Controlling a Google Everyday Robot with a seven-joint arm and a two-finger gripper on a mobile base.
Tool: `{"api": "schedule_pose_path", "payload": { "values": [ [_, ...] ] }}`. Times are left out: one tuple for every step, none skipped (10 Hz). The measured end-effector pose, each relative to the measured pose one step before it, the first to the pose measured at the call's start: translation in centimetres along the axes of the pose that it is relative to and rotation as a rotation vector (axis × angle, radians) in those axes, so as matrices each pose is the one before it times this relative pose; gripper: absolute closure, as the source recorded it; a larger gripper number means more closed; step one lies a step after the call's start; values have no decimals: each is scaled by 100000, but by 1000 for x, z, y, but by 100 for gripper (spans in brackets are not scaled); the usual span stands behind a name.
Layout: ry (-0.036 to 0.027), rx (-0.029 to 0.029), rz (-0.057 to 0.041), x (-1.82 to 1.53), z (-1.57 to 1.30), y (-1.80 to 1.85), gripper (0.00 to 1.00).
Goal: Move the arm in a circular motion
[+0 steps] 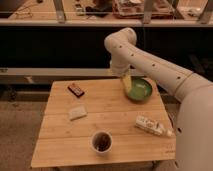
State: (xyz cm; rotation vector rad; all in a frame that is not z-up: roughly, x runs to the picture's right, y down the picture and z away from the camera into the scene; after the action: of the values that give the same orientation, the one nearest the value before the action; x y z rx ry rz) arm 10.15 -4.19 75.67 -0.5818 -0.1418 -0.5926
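My cream-white arm of thick rounded segments with small dark dots reaches in from the right edge. Its bulbous elbow joint is high above the table's far edge. From there the slim pale tip hangs down, and the gripper sits over the left rim of a green bowl at the table's far right. It holds nothing that I can see.
A wooden slat table carries a dark brown bar, a pale sponge, a white cup with dark contents, and a white packet. A dark counter front runs behind it.
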Motion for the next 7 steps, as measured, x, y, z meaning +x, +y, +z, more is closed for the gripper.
{"api": "schedule_pose_path", "payload": {
  "values": [
    [174, -652, 3688, 1059, -129, 1482, 20],
    [-372, -624, 3400, 694, -94, 1675, 20],
    [-836, -337, 2338, 160, 13, 1534, 20],
    [-891, -486, 1282, -218, 61, 1415, 20],
    [-1539, -666, 191, -1144, 202, 1865, 20],
    [-1546, 153, -295, -1248, 42, 1319, 20],
    [-1760, 745, -139, -1008, -136, 936, 20]
  ]
}}
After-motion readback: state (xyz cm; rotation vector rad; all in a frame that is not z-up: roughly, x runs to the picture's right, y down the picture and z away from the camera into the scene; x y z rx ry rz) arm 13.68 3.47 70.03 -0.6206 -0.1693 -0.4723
